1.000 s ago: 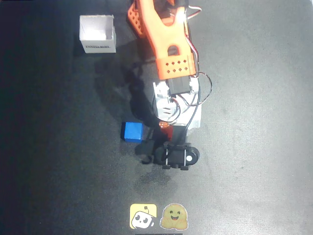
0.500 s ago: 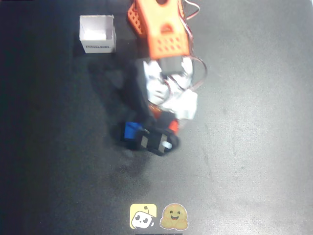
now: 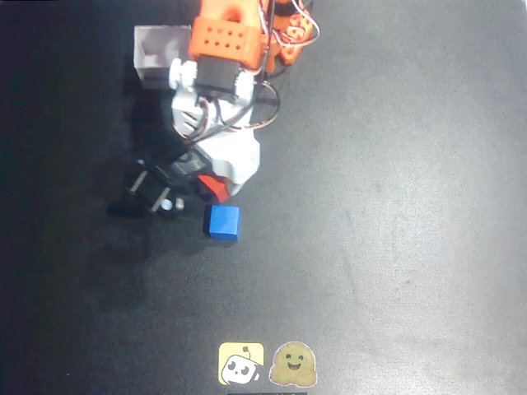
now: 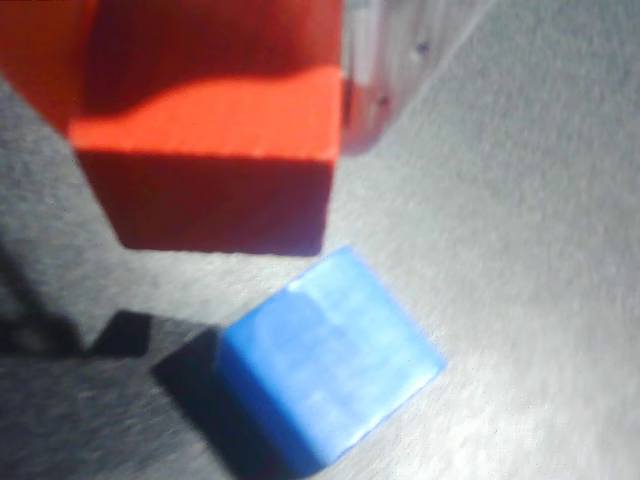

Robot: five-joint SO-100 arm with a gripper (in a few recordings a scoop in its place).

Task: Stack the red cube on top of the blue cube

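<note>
In the overhead view the blue cube (image 3: 222,222) sits alone on the dark table. My gripper (image 3: 207,186) hangs just above and left of it in the picture, shut on the red cube (image 3: 216,188), of which a corner peeks out under the white wrist. The wrist view has the red cube (image 4: 205,150) large at the top left, clear of the table, with a pale finger (image 4: 385,70) against its right side. The blue cube (image 4: 330,365) lies below it, slightly right, and the two cubes do not touch.
A white open box (image 3: 152,56) stands at the back left, partly covered by the orange arm (image 3: 226,37). Two stickers (image 3: 241,363) (image 3: 295,364) lie at the front edge. Bare dark table stretches to the right and front.
The arm has swung left and back with the red cube, from right of the blue cube, across it, to its upper left. The blue cube has stayed put.
</note>
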